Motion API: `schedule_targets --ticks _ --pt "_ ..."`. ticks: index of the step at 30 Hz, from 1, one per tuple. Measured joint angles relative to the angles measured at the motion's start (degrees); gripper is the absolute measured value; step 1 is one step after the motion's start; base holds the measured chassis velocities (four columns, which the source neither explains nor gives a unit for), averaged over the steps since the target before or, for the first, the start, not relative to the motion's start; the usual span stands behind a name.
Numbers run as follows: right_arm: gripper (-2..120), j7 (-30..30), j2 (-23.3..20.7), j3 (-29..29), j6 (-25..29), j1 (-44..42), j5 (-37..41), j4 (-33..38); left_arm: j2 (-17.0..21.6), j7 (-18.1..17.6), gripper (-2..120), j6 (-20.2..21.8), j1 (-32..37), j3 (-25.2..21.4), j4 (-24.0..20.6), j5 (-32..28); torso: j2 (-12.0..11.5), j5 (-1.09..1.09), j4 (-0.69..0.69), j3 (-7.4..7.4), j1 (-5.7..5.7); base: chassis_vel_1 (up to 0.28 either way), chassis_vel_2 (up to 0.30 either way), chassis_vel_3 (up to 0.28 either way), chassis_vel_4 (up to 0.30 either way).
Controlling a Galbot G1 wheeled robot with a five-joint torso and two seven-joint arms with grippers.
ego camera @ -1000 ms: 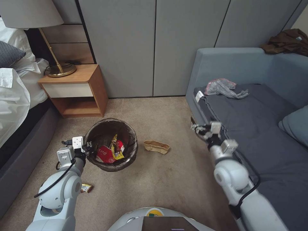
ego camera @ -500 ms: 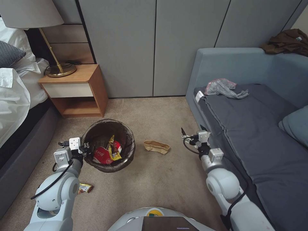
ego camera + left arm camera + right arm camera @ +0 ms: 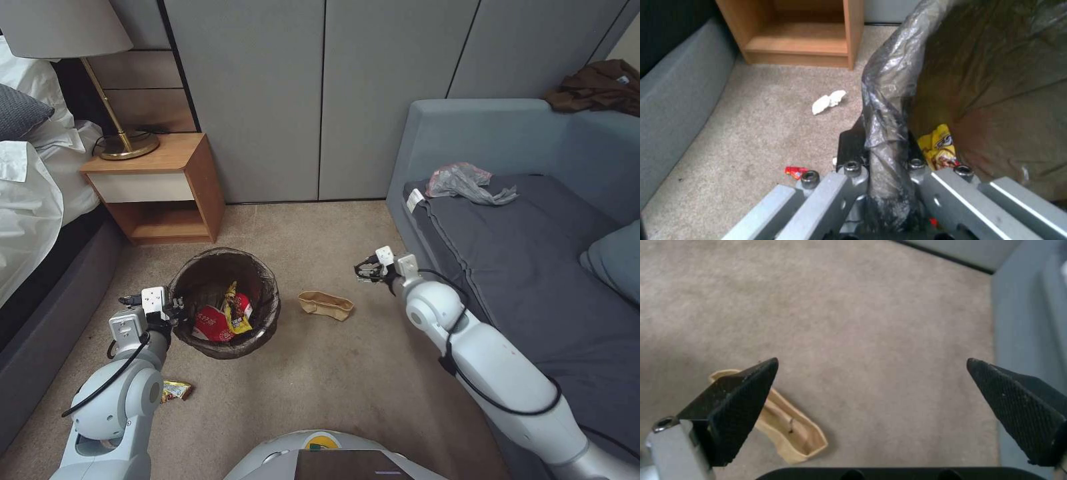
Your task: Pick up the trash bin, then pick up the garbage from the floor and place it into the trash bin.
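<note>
Head view: my left claw (image 3: pixel 175 309) clamps trash bin (image 3: pixel 223 301) rim; tan paper bag (image 3: pixel 325 305) beside bin on carpet. Left wrist: fingers (image 3: pixel 852 151) pinch liner. Right wrist: my right claw (image 3: pixel 871 390) spread wide above bag (image 3: pixel 786 426).

The head view is evenly and softly lit; no single source stands out, and the lamp shade (image 3: pixel 63 27) at ten o'clock gives no visible glow. Shadows are weak: a dim one under the trash bin (image 3: pixel 223 303) at six o'clock of it, and a darker band along the sofa (image 3: pixel 507 267) base. The wall panels (image 3: pixel 320 93) lean outward toward the edges, a wide-lens bend. The left wrist view is soft and blocky, with pale glare on the bin's plastic bag (image 3: pixel 889 86). The right wrist view blurs the carpet (image 3: pixel 871 323), and the near fingers (image 3: pixel 742 406) of the right tool are dark.
</note>
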Motion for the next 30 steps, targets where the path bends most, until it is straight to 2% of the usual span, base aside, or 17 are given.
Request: schedule_targets --ticks 4,5,7,9,12,23,26,30 --pt "100 -0.6 -0.2 -2.7 -2.9 3.4 2.0 -2.6 -0.1 0.1 0 0.0 -0.1 -0.1 0.0 0.0 0.0 0.03 0.00 0.00 0.00 0.000 0.000 0.000 0.000" --pt "100 -1.1 -0.1 -3.7 -4.2 4.7 2.3 -3.6 -0.1 0.1 0 0.0 -0.1 -0.1 0.0 0.0 0.0 0.02 -0.04 0.00 0.00 0.000 0.000 0.000 0.000" --pt "100 -1.9 0.3 -4.9 -6.1 6.4 2.5 -5.0 -0.1 0.2 0 0.0 -0.2 -0.1 0.1 0.1 0.0 0.01 -0.01 0.01 0.00 0.000 0.000 0.000 0.000" --pt "100 -3.6 1.2 -6.7 -7.0 8.4 2.6 -7.7 0.0 0.2 0 0.0 -0.5 -0.2 0.6 0.1 0.0 -0.02 -0.07 -0.01 0.00 0.000 0.000 0.000 0.000" --pt "100 -5.9 2.0 -10.0 -7.6 10.8 2.3 -11.8 0.1 0.3 0 0.0 -0.8 -0.1 1.5 0.2 0.0 0.02 -0.03 0.00 0.00 0.000 0.000 0.000 0.000" --pt "100 -8.0 2.4 -17.9 -6.5 15.1 0.9 -18.1 0.1 0.6 0 0.0 -1.3 0.6 2.7 0.6 0.0 0.00 -0.03 0.00 0.00 0.000 0.000 0.000 0.000" --pt "100 -10.1 3.0 -22.4 -5.7 18.6 0.0 -22.8 -0.1 0.7 0 0.0 -1.3 0.9 2.6 0.8 0.0 0.01 -0.03 0.00 0.00 0.000 0.000 0.000 0.000" --pt "100 -10.8 4.7 -25.3 -5.2 21.3 -0.5 -27.6 -0.1 0.7 0 0.0 -1.2 0.9 2.5 0.9 0.0 0.01 -0.03 0.00 0.00 0.000 0.000 0.000 0.000"
